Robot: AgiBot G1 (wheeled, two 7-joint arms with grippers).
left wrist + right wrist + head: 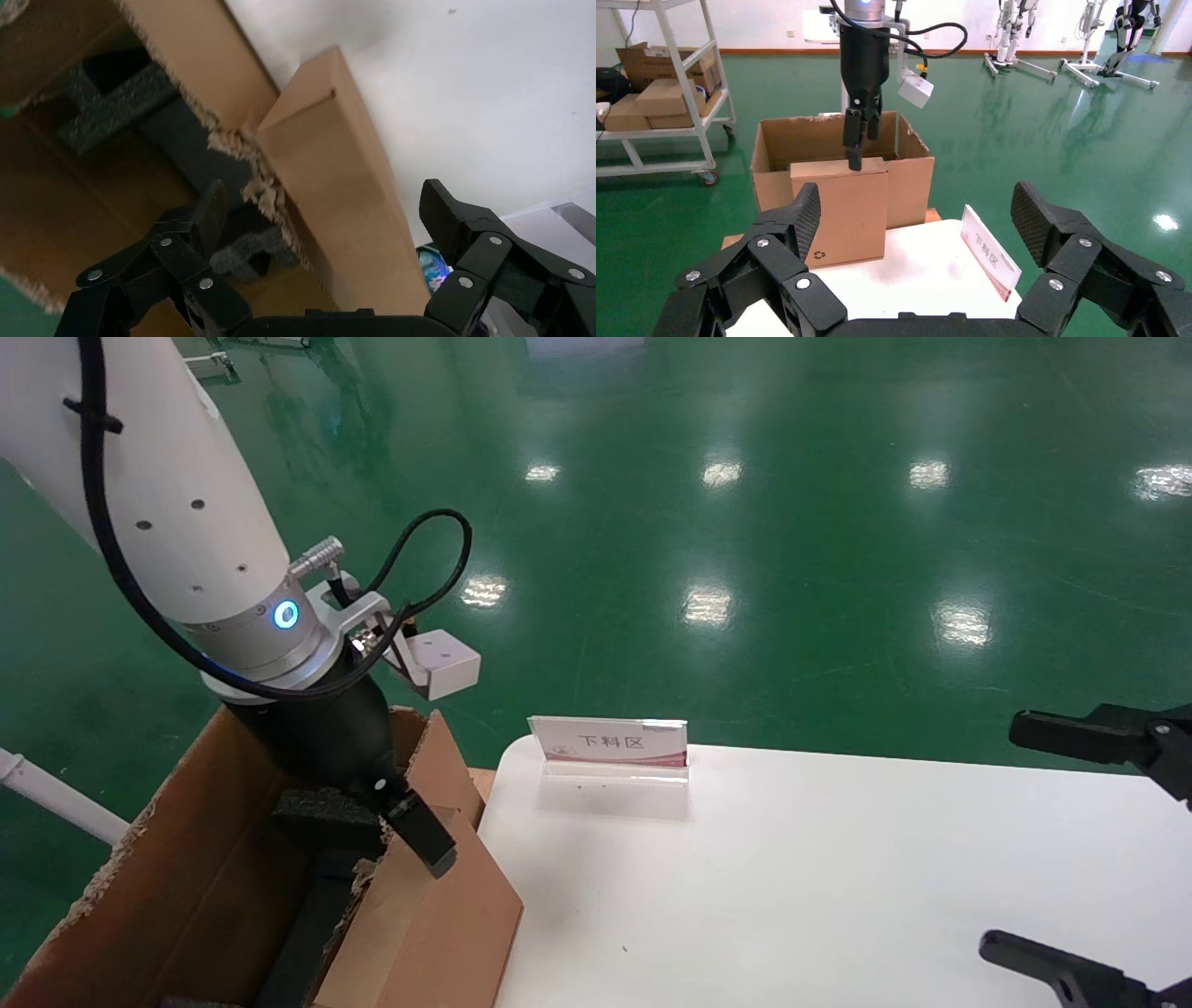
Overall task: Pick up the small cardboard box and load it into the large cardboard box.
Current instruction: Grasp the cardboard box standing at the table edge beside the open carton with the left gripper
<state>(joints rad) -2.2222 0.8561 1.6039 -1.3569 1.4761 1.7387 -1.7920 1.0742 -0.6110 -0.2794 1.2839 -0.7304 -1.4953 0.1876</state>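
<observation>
The left gripper [414, 831] hangs at the left, reaching down over the near-right wall of the large cardboard box [186, 868], its open fingers above the small cardboard box [438, 915] that leans on that wall. To the right a white table [838, 877] carries a sign card [610, 744] at its far edge. The right gripper [1090, 850] shows at the right edge, its fingers spread wide apart over the table.

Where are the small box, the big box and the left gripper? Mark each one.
small box [838, 210], right wrist view, middle of its front face.
big box [911, 179], right wrist view, front wall beside the small box.
left gripper [857, 137], right wrist view, between its fingertips, above the small box's top edge.
</observation>
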